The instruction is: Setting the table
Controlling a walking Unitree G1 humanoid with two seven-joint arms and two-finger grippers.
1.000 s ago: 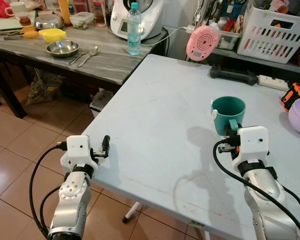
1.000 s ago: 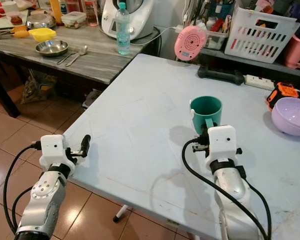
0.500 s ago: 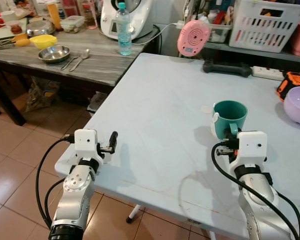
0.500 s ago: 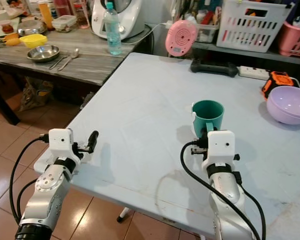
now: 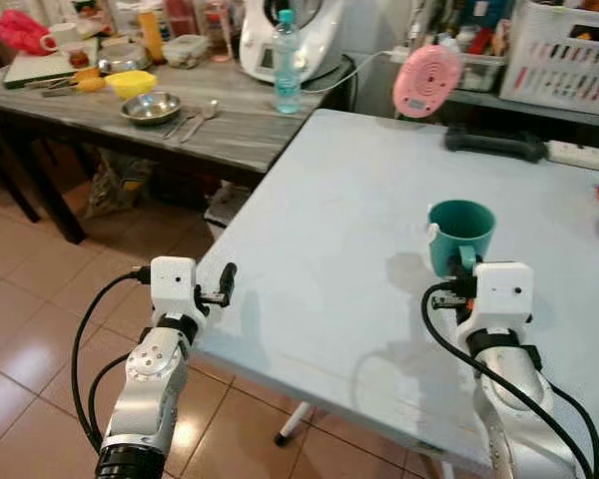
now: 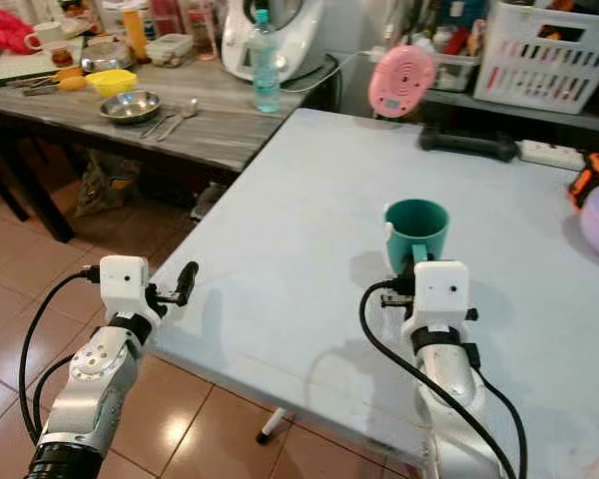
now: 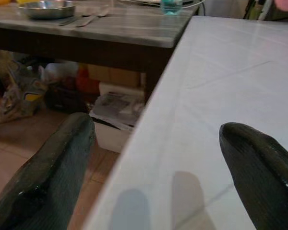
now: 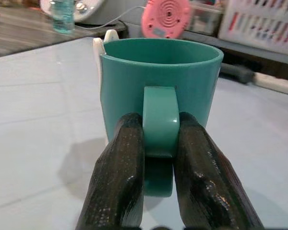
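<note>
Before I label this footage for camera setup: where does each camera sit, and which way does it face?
Left eye view: on the head, looking forward and down at the white table; both arms, right gripper on the teal mug.
Right eye view: the stereo twin, same scene.
Left wrist view: along the left gripper, fingers apart over the table's edge, facing the steel bowl.
Right wrist view: along the right gripper's fingers pinching the mug's handle.
Shared: the mug, in both eye views and the right wrist view.
</note>
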